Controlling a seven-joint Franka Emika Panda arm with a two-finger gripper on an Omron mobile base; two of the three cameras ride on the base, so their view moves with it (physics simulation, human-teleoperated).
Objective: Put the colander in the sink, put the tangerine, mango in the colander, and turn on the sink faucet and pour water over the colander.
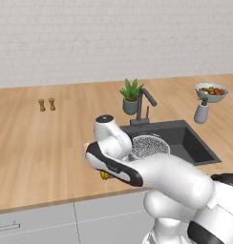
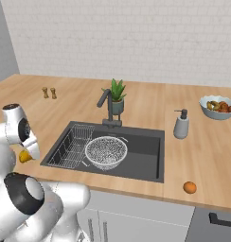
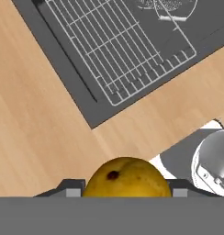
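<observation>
The mango [image 3: 126,177] sits pinched between the fingers [image 3: 73,191] above the worktop [image 3: 36,137], at nine o'clock of the sink [image 2: 146,150]. Smooth, rounded, likely slippery and bruisable: a hold across its widest middle suits it best.

White brick wall [image 1: 113,38] behind wood counter [image 1: 42,138], grey cabinet fronts [image 1: 37,221] below.

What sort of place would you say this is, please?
A rendered kitchen, most likely: a wooden counter holds a dark sink with a faucet, a soap bottle and a fruit bowl.
</observation>
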